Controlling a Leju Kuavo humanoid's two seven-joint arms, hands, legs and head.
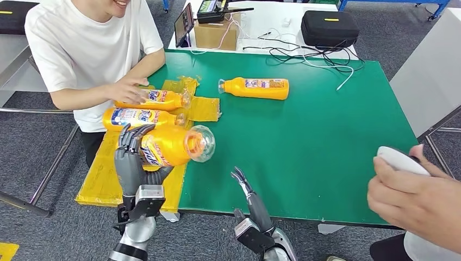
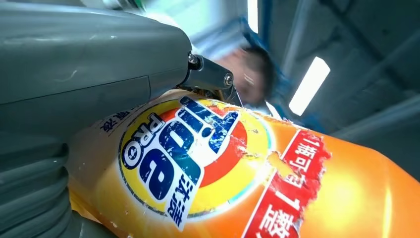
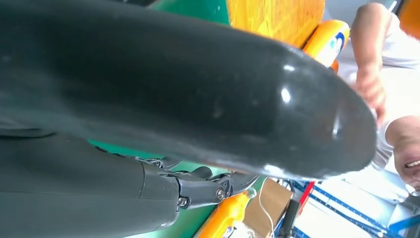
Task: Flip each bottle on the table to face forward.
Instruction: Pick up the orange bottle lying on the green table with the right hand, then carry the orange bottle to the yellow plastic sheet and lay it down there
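My left hand (image 1: 133, 155) grips an orange detergent bottle (image 1: 173, 144) lifted above the table's left front corner, clear cap toward the table's middle. Close up, that bottle's label (image 2: 183, 153) shows beside my left hand (image 2: 74, 84). Two more orange bottles (image 1: 155, 99) (image 1: 138, 117) lie on yellow wrapping (image 1: 204, 107) at the left edge; a person's hand (image 1: 126, 89) rests on the farther one. Another orange bottle (image 1: 258, 87) lies alone on the green table (image 1: 326, 130). My right hand (image 1: 250, 198) hovers at the front edge, fingers extended, holding nothing. My right hand (image 3: 188, 114) blocks most of its wrist view.
A person in a white shirt (image 1: 81, 43) sits at the left edge. Another person's hand (image 1: 416, 198) holds a white device (image 1: 401, 161) at the front right. A cardboard box (image 1: 217, 32), a black case (image 1: 329, 27) and cables lie on the white table behind.
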